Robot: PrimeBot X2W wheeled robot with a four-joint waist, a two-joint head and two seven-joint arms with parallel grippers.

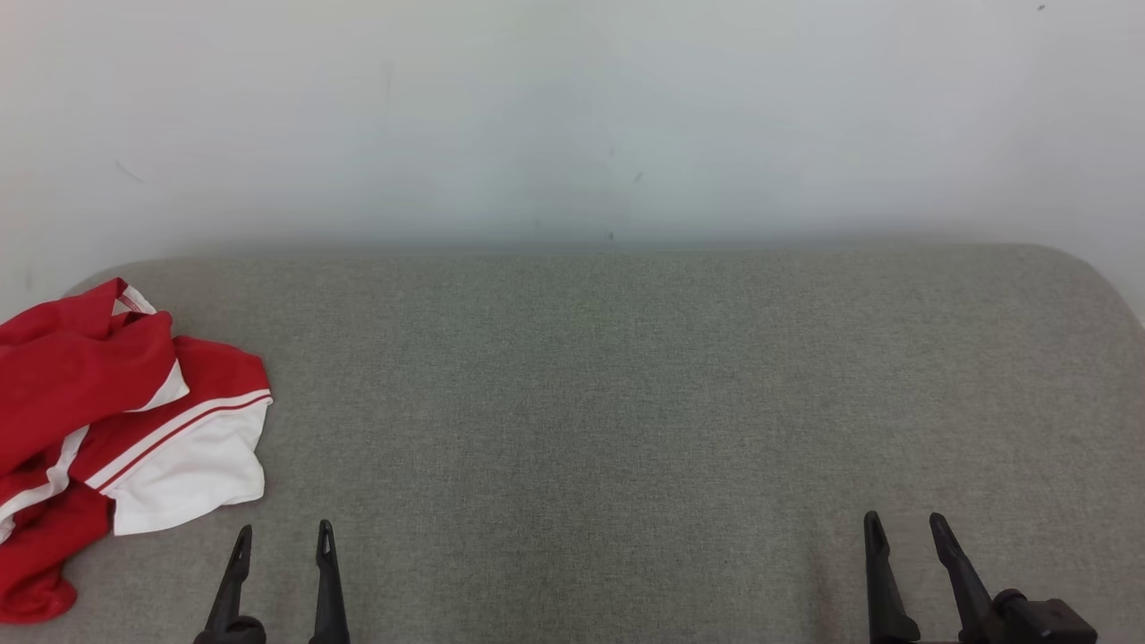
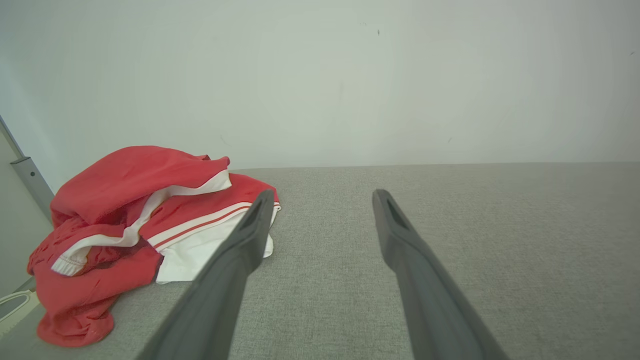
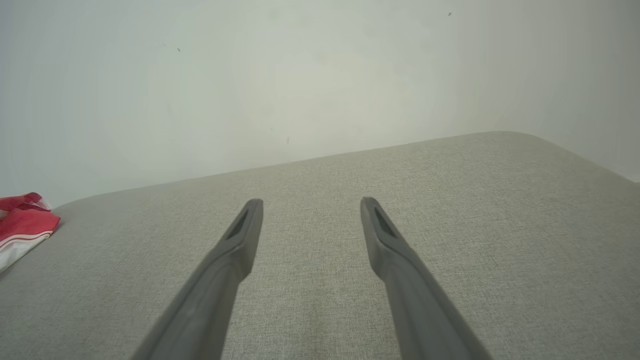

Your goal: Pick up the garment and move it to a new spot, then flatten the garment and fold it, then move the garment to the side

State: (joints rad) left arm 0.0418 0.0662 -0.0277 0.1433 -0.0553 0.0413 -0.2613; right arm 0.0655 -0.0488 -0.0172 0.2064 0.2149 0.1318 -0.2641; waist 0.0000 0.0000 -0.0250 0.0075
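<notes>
From the head view, the garment (image 1: 125, 402) lies crumpled at the far left of the grey cloth-covered tabletop (image 1: 626, 402), spilling toward the left edge. It is red with white panels and stripes, bunched in loose folds. The left end effector (image 1: 284, 528) sits near, just right of the heap, its 2 fingers spread and holding nothing. The right end effector (image 1: 903, 518) is well apart on the right, likewise spread and empty.

In the left wrist view, the garment (image 2: 135, 210) shows as a soft mound, with a white panel lying flat at its near right side. The left end effector (image 2: 324, 193) points past it, jaws wide, clear of the cloth.

In the right wrist view, the right end effector (image 3: 311, 201) hangs released over bare fabric, and a corner of the garment (image 3: 22, 220) peeks in at the far left.

It looks light, limp and thin, so it should drape and sag when lifted, not slip. I'd pinch a raised red fold on top of the mound; the flat white panel may be harder to get under.
</notes>
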